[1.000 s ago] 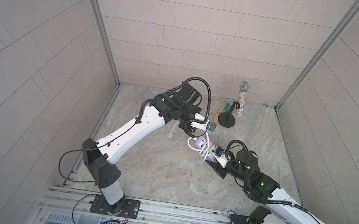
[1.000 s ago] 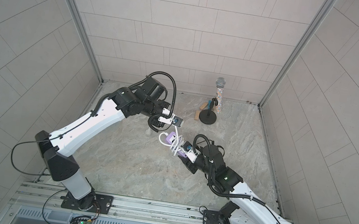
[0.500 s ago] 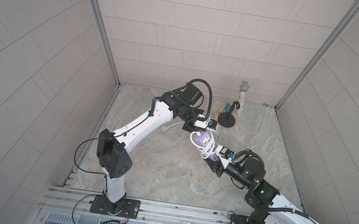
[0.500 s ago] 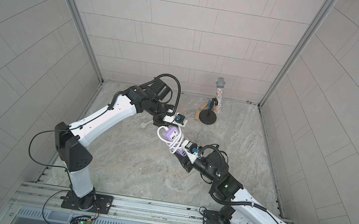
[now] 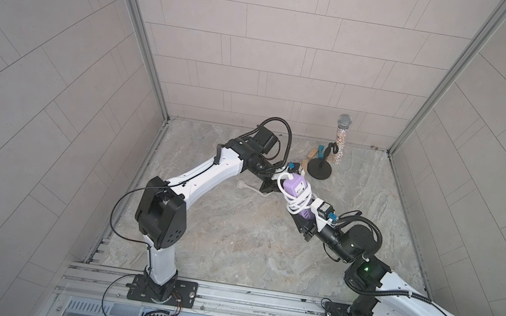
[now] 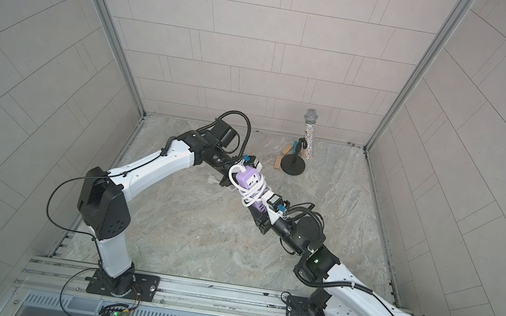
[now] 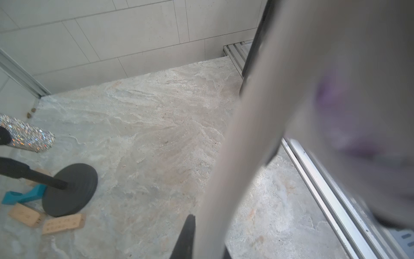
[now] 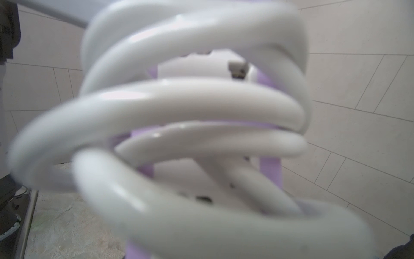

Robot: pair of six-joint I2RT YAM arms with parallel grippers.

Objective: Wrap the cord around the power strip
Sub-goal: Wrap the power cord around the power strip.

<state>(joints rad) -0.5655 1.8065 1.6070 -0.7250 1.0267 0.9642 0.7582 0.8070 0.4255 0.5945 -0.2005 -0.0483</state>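
The lavender power strip (image 5: 294,184) (image 6: 247,178) is held up off the floor, tilted, in both top views. Several turns of the white cord (image 5: 298,204) (image 6: 251,197) wind round it. My right gripper (image 5: 305,216) (image 6: 259,210) is shut on the strip's near end. Its wrist view is filled with blurred cord loops (image 8: 179,105) over purple strip (image 8: 270,167), and the jaws are hidden. My left gripper (image 5: 274,180) (image 6: 229,175) sits at the strip's far end. In its wrist view the cord (image 7: 224,179) runs between its fingertips (image 7: 187,235). The plug (image 5: 241,184) lies on the floor.
A glittery microphone (image 5: 340,138) stands on a black round-based stand (image 5: 319,170) at the back right. Wooden blocks (image 5: 312,152) and a teal piece (image 5: 320,149) lie beside it. Tiled walls close three sides, and a metal rail (image 5: 223,293) runs along the front.
The right gripper has carried the strip up and toward the back. The left arm has swung in, bringing the cord tight against the strip's far end.
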